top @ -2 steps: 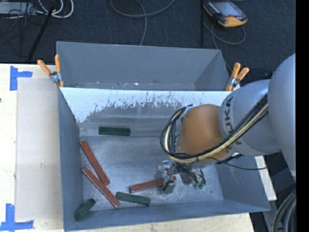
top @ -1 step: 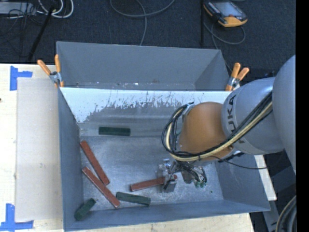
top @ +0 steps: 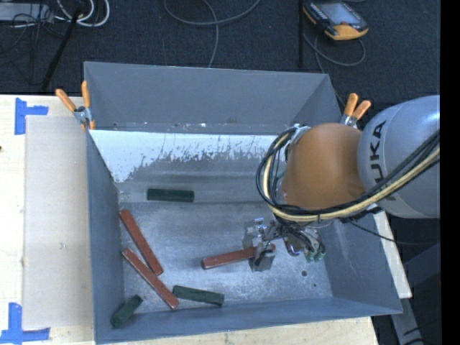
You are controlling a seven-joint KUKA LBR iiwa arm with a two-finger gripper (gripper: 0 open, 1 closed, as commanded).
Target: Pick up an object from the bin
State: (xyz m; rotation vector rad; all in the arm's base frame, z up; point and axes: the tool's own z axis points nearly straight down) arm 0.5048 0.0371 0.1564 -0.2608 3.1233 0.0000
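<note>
My gripper (top: 260,256) is low in the bin's right half, under the arm's orange cover. Its fingers stand at the right end of a flat reddish-brown stick (top: 227,260) that lies almost level on the floor, pointing left. The stick's right end reaches between or just under the fingertips; I cannot see whether they pinch it. A dark green bar (top: 198,295) lies below and left of the stick, near the front wall.
Two more reddish-brown sticks (top: 141,241) (top: 149,278) lie slanted at the left. A dark green bar (top: 170,195) lies by the back wall, and a short dark green piece (top: 126,311) sits in the front left corner. The arm fills the bin's right side.
</note>
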